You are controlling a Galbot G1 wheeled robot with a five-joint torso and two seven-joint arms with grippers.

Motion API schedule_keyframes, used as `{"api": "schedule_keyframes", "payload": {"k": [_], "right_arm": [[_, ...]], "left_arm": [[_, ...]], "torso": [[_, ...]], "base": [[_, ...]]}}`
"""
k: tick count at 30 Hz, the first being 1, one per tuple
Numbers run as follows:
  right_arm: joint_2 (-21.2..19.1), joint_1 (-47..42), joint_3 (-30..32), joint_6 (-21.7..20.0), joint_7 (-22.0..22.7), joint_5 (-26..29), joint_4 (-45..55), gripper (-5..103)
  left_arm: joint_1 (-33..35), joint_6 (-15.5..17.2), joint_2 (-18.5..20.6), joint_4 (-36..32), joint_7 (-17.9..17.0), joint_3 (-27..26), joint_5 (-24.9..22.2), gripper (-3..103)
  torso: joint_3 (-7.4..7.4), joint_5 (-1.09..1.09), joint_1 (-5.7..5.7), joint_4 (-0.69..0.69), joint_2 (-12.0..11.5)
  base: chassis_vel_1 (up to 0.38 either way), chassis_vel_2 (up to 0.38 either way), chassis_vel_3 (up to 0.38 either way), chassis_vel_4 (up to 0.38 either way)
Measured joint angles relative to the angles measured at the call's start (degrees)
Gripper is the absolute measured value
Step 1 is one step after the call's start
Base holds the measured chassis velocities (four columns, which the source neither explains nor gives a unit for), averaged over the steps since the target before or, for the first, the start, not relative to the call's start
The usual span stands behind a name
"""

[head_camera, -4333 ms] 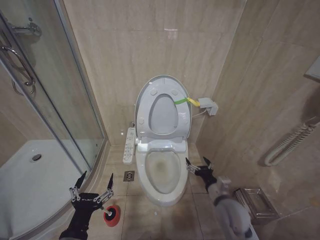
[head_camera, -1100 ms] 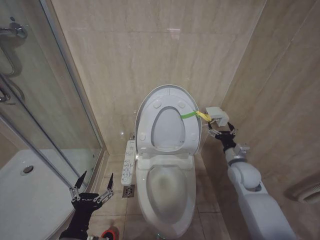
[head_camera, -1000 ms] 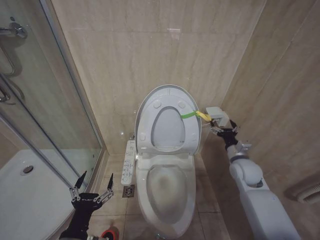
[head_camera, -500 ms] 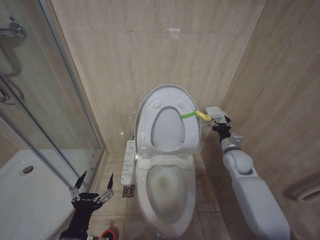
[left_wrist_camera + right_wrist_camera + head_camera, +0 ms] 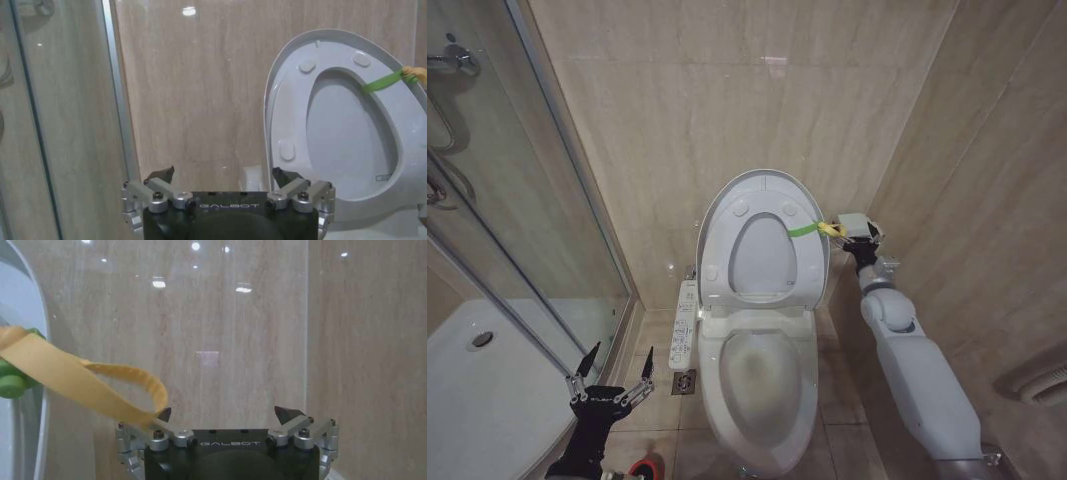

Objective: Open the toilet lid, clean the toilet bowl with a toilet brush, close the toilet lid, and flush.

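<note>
Glossy white oval toilet lid (image 5: 763, 240) stands upright vs beige tile wall, long axis vertical, green band (image 5: 802, 229) at its right edge. Toilet bowl (image 5: 754, 385) below, oval, ceramic. Right hand (image 5: 227, 415) wide open by yellow loop (image 5: 73, 382), gripping nothing. Left hand (image 5: 611, 362) low, spread open, empty, near glass shower door (image 5: 517, 200).

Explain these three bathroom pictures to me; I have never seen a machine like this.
This is a wheeled robot with two arms, each ending in a two-fingered end effector. The wide picture comes from a camera on its head; the other two come from cameras on its wrists. The toilet lid stands raised against the wall, above the open toilet bowl. The right end effector is open, beside the lid's edge, at a yellow loop tied to a green band. It grips nothing. The left end effector waits low and open near the shower glass. The red cup of the toilet brush sits on the floor.
</note>
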Motion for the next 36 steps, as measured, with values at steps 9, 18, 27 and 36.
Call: {"api": "schedule_keyframes", "payload": {"k": [9, 18, 27, 36], "right_arm": [[-0.3, 6.7, -4.2, 1.5, 1.6, 1.0, -5.2, 100], [-0.6, 6.8, -7.8, -1.3, 2.6, 4.6, -1.9, 100], [-3.8, 1.8, -7.7, -4.2, 3.2, 8.3, 6.8, 100], [-5.9, -8.7, -4.2, -5.5, 3.5, 11.2, 15.8, 100]], "left_arm": [[0.0, 0.0, 0.0, 0.0, 0.0, 0.0, 0.0, 99], [0.0, 0.0, 0.0, 0.0, 0.0, 0.0, 0.0, 99], [0.0, 0.0, 0.0, 0.0, 0.0, 0.0, 0.0, 99], [0.0, 0.0, 0.0, 0.0, 0.0, 0.0, 0.0, 99]], "torso": [[0.0, -0.01, 0.0, 0.0, 0.0], [-0.01, -0.01, 0.0, -0.02, 0.0], [-0.01, 0.0, 0.0, 0.0, 0.0], [-0.01, 0.01, 0.0, 0.0, 0.0]], "base": [[0.0, 0.0, 0.0, 0.0], [0.0, 0.0, 0.0, 0.0], [0.0, 0.0, 0.0, 0.0], [0.0, 0.0, 0.0, 0.0]]}}
